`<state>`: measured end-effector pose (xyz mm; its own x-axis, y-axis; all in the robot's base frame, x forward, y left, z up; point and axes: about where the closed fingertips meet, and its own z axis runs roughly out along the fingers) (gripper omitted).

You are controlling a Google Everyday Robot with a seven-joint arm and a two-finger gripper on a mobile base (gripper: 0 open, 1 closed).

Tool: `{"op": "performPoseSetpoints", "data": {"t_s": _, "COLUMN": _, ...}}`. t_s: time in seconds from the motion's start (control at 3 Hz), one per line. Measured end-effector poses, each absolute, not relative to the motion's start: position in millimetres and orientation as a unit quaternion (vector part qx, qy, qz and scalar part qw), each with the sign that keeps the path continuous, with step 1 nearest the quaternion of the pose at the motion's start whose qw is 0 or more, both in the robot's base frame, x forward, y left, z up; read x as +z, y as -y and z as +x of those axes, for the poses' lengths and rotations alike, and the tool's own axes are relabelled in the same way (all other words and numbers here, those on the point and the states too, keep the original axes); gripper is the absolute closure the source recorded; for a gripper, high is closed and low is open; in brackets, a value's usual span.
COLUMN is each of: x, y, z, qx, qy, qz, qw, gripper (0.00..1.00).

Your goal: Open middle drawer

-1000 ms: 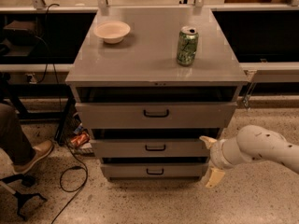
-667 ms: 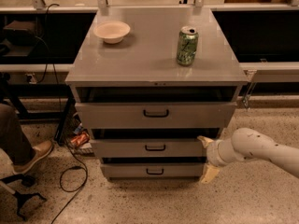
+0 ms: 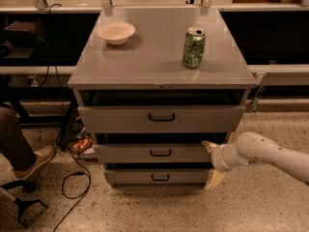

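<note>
While your gripper [image 3: 211,162] sits low at the right front corner of the cabinet, its two pale fingers [image 3: 209,145] are spread wide apart, one above the other, and nothing is clamped between them. The upper finger lies at the top right end of the middle drawer [image 3: 125,153]. The lower finger hangs down beside the right end of the bottom drawer [image 3: 125,177]. You cannot tell from this view whether either finger actually touches the metal.

Behind the gripper, the white arm [image 3: 270,153] runs off toward the right edge of the view, just above the speckled floor [image 3: 159,211].

Well to the left of the gripper, at the centre of the middle drawer's grey front, is its small black bar handle [image 3: 160,152]. A dark gap shows above that front.

Directly above the gripper's level is the taller top drawer [image 3: 116,119], also with a dark gap over it. Higher again, on the cabinet top [image 3: 154,66], a green can [image 3: 193,47] stands upright almost straight above the gripper. A pale bowl [image 3: 116,32] rests farther left and back, well apart from the can.

Far to the left of the gripper, down at floor level, you see a person's brown shoe [image 3: 38,158], a black cable [image 3: 72,182] and an orange packet [image 3: 83,144] by the cabinet's left foot.
</note>
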<state>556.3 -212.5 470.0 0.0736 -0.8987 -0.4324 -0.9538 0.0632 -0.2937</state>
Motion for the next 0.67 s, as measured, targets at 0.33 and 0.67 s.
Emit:
{"op": "performPoseSetpoints", "data": {"t_s": 0.33, "x": 453, "y": 203, "z": 568, "qx": 0.057, "qy": -0.65, "qz": -0.708, "qw": 0.271, "gripper": 0.0}}
{"op": "performPoseSetpoints", "data": {"t_s": 0.67, "x": 441, "y": 194, "z": 580, "qx": 0.063, "qy": -0.627, "qz": -0.722, "qw": 0.286, "gripper": 0.0}}
